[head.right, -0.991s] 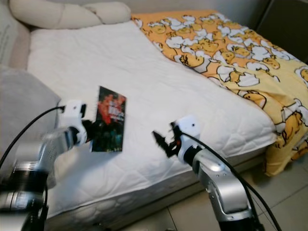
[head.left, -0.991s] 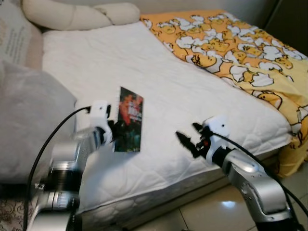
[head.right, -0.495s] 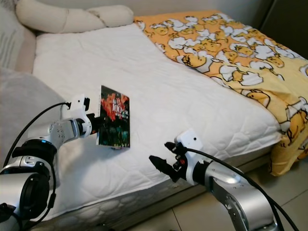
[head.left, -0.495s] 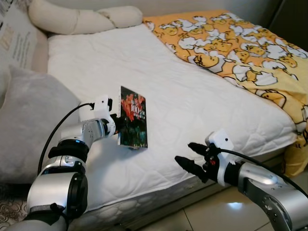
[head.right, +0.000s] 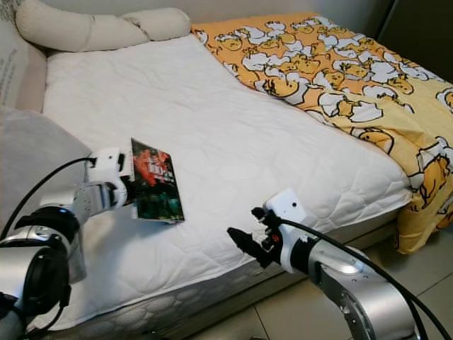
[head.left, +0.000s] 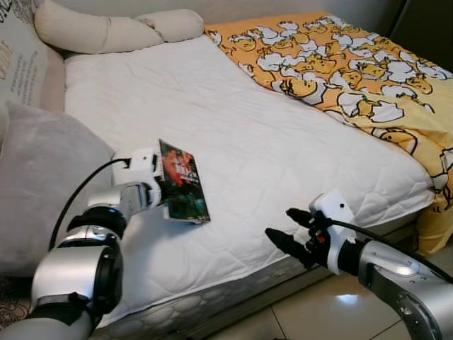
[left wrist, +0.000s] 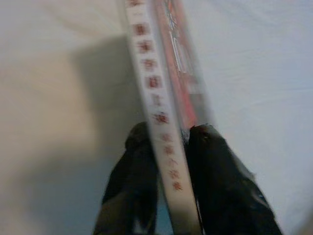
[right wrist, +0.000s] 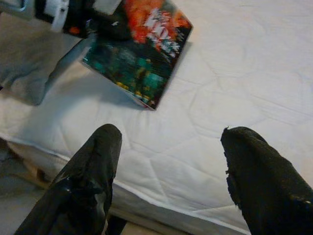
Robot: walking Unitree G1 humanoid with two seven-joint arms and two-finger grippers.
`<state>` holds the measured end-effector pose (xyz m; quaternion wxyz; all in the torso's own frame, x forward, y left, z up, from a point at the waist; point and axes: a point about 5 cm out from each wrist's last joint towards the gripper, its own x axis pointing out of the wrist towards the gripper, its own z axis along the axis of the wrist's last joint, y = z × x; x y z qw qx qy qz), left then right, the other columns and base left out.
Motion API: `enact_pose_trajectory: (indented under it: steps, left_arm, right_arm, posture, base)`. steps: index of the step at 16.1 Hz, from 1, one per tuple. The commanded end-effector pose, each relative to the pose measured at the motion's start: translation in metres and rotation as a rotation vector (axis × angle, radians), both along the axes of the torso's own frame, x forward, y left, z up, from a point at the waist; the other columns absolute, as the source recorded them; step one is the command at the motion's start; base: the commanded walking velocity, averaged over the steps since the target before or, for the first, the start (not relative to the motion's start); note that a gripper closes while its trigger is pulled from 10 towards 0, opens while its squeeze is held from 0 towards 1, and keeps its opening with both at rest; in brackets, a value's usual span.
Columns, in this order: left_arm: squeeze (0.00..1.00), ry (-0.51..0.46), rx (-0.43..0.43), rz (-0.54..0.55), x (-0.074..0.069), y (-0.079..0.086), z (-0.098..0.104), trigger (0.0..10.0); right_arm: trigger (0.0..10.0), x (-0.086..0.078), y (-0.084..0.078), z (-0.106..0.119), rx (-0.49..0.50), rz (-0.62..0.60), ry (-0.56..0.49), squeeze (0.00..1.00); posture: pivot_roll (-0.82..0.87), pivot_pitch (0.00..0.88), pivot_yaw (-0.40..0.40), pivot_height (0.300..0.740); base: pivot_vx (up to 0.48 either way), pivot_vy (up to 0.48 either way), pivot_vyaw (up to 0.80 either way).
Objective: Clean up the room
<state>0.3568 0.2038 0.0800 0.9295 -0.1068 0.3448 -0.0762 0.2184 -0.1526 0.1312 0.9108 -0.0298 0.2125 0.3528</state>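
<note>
Left end effector (left wrist: 166, 166) clamped on the spine edge of a book (head.left: 182, 190), fingers (left wrist: 131, 171) pinching both covers, probably so the volume can be laid down on the bed (head.left: 233, 127). Book tilted, far corner low over the bed's white mattress, near its front edge, beside the grey pillow (head.left: 42, 184). Right end effector (head.left: 294, 230) spread apart and empty, hovering just past the bed's front edge, likely kept clear as a spare. Yellow duck blanket (head.left: 354, 78) bunched along the bed's right side, cream bolster (head.left: 106, 32) at its head.
</note>
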Motion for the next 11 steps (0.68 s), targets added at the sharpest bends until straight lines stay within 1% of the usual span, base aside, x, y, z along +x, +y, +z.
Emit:
enact_pose_trajectory:
  steps: [1,2,8,9,10,11]
  left_arm:
    - [1.0,0.014,0.046,0.011,-0.001,0.005,-0.002,10.0]
    - [1.0,0.015,0.057,0.02,-0.002,0.008,-0.003,10.0]
    - [1.0,0.007,0.12,-0.006,-0.003,0.014,-0.003,10.0]
    - [1.0,0.014,0.174,-0.014,-0.004,0.019,-0.004,10.0]
    - [1.0,0.009,0.211,-0.018,-0.005,0.024,-0.004,10.0]
    - [1.0,-0.007,0.277,-0.03,-0.006,0.031,-0.004,10.0]
  right_arm:
    - [10.0,0.002,-0.003,0.007,-0.011,-0.016,-0.023,0.0]
    - [10.0,0.002,-0.003,0.007,-0.015,-0.015,-0.023,0.0]
    - [10.0,0.002,-0.002,0.007,-0.037,-0.014,-0.024,0.0]
    - [10.0,0.002,-0.002,0.006,-0.042,-0.025,-0.023,0.0]
    - [10.0,0.003,-0.002,0.006,-0.045,-0.029,-0.023,0.0]
    - [10.0,0.004,-0.002,0.005,-0.047,-0.036,-0.024,0.0]
  posture:
    - [-0.2,0.035,0.021,0.74]
    - [-0.2,0.034,0.017,0.74]
    - [-0.21,0.044,0.013,0.74]
    - [-0.21,0.044,0.011,0.74]
    - [-0.2,0.043,0.011,0.74]
    - [-0.2,0.044,0.013,0.74]
  base:
    - [0.0,0.0,0.0]
    - [0.0,0.0,0.0]
    - [0.0,0.0,0.0]
    - [0.0,0.0,0.0]
    - [0.0,0.0,0.0]
    - [0.0,0.0,0.0]
